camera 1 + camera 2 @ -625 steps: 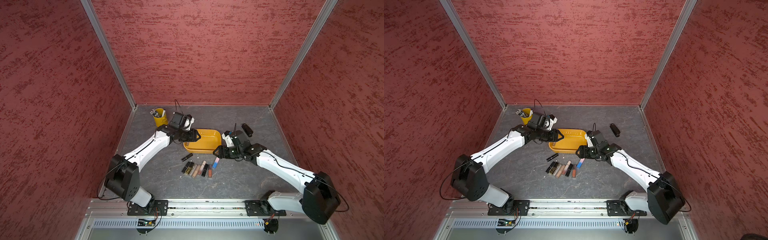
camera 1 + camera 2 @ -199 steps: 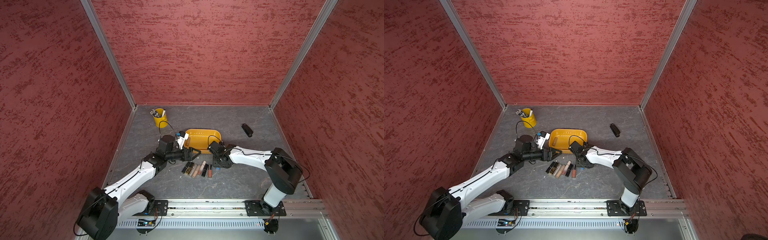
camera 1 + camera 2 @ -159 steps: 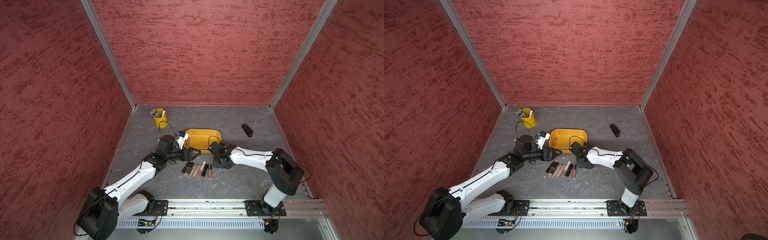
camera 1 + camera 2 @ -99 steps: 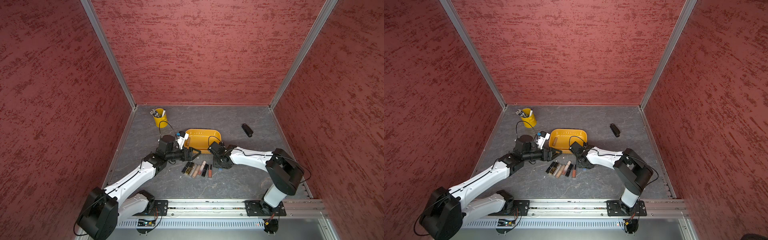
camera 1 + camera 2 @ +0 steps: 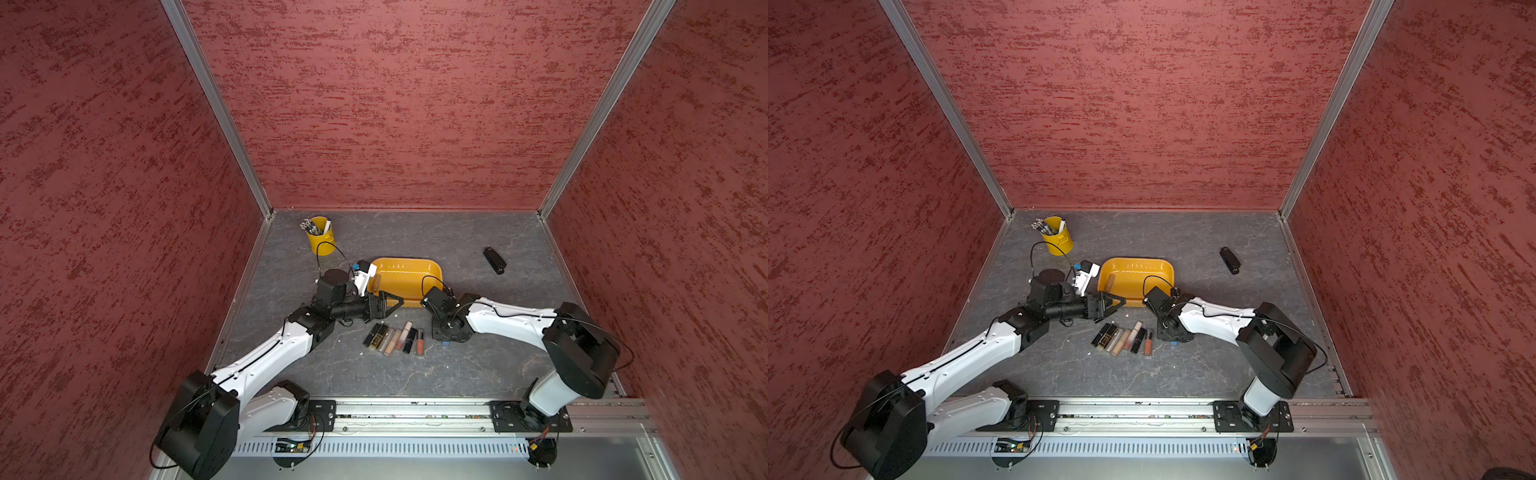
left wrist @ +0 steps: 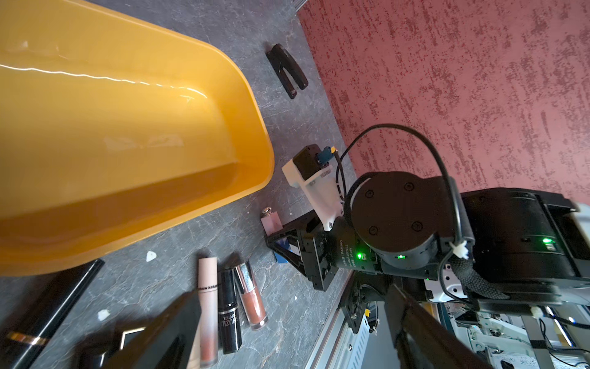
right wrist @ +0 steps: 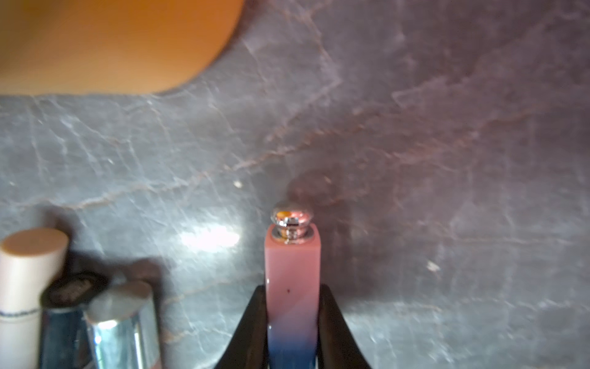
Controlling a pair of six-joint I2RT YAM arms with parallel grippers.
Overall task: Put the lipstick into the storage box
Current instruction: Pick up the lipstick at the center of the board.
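Note:
The storage box [image 5: 405,261] [image 5: 1136,261] is a shallow yellow-orange tub in mid-table, with one tube [image 5: 376,283] lying inside at its left end. My right gripper [image 7: 292,319] [image 5: 444,332] sits low at the table, just right of a row of lipsticks [image 5: 395,336] [image 5: 1125,336]. It is shut on a pink-to-blue lipstick [image 7: 292,281] [image 6: 271,222] with a silver knob, lying level close to the table. My left gripper [image 5: 388,301] [image 6: 287,345] is open and holds nothing, by the box's near left corner above the row.
A small yellow bucket of pens [image 5: 320,239] stands at the back left. A black stapler [image 5: 494,260] [image 6: 287,72] lies at the back right. Red walls close in three sides, and a metal rail [image 5: 415,409] runs along the front edge.
My right gripper has closed on the pink-blue lipstick. The left gripper's jaws have spread a little wider. Earlier, the right arm came down from the box to the row.

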